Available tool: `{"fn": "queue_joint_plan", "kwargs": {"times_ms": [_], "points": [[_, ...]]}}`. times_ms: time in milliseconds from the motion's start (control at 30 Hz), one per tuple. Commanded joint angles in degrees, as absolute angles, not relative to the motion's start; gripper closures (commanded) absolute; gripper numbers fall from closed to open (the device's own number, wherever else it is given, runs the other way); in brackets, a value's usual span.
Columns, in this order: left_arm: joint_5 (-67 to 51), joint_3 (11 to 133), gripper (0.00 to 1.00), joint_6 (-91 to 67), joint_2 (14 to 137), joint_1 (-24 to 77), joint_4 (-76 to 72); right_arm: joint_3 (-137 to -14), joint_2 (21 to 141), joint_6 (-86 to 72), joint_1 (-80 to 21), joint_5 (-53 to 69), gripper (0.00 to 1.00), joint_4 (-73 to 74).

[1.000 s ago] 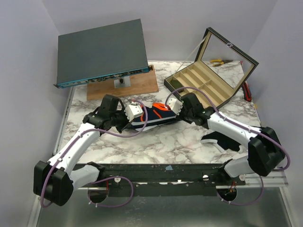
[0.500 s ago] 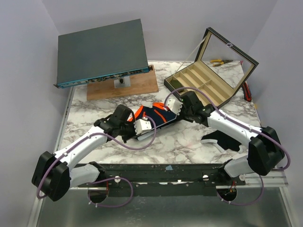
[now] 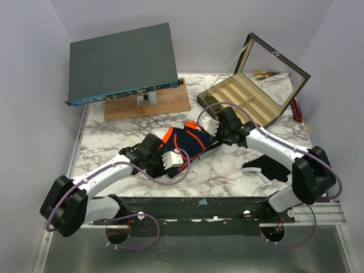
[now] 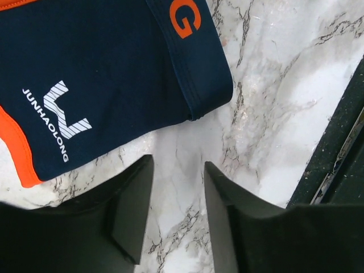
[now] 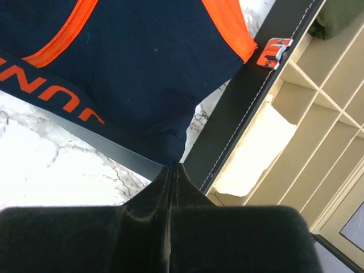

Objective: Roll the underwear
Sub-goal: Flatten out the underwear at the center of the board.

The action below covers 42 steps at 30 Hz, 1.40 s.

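Note:
The underwear (image 3: 190, 142) lies stretched on the marble table, navy with orange trim and orange lettering on its band. My left gripper (image 3: 183, 163) sits at its near left end. In the left wrist view the left gripper (image 4: 177, 165) is open over bare marble, just short of the underwear (image 4: 102, 74), with nothing between the fingers. My right gripper (image 3: 200, 132) is at the far right end, beside the box. Seen from the right wrist, the right gripper (image 5: 173, 165) is shut on a corner of the underwear (image 5: 131, 68), whose fabric runs into the fingertips.
An open compartment box (image 3: 250, 99) with a raised lid stands just behind the right gripper. At the back left a grey flat device (image 3: 122, 62) rests on a wooden board (image 3: 165, 105). A black cloth with a white edge (image 3: 264, 169) lies at front right.
My left gripper dragged its end of the underwear toward the front of the table, then opened and let go. The right gripper kept its hold and barely moved.

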<state>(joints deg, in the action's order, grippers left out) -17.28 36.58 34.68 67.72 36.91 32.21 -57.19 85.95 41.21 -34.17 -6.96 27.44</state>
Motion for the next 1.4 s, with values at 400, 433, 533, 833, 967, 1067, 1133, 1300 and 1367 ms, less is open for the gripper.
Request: {"fn": "queue_joint_plan", "kwargs": {"times_ms": [400, 433, 533, 833, 967, 1067, 1133, 1300, 1367], "points": [[-6.0, 30.5, 0.29, 34.5, 57.9, 51.6, 22.0, -59.9, 92.1, 35.2, -30.8, -2.8, 0.99, 29.2], [-5.1, 30.1, 0.29, 35.5, 58.1, 52.9, 21.4, -60.0, 92.4, 35.0, -30.7, -2.7, 0.99, 29.2], [-3.8, 29.1, 0.29, 38.9, 59.6, 55.3, 19.8, -60.7, 93.0, 34.7, -30.3, -2.6, 0.99, 29.1], [-4.3, 29.9, 0.34, 46.4, 65.7, 56.3, 17.3, -62.3, 93.9, 34.6, -29.4, -2.5, 0.99, 29.7], [-5.7, 30.7, 0.36, 47.6, 68.0, 56.3, 17.7, -62.7, 94.0, 34.9, -29.3, -2.6, 0.99, 30.0], [-5.8, 31.5, 0.4, 48.4, 70.1, 56.3, 18.2, -62.8, 93.9, 35.1, -29.3, -2.6, 0.99, 30.1], [-5.5, 31.9, 0.41, 48.5, 70.7, 56.3, 18.1, -62.9, 93.9, 35.1, -29.2, -2.3, 0.99, 30.4], [-7.5, 32.2, 0.43, 49.3, 69.7, 56.3, 18.4, -62.8, 94.2, 34.8, -29.3, -1.0, 0.99, 31.1], [-8.3, 32.7, 0.47, 50.0, 70.4, 56.3, 19.3, -62.9, 94.6, 34.9, -29.3, -1.0, 0.99, 31.0]]}}
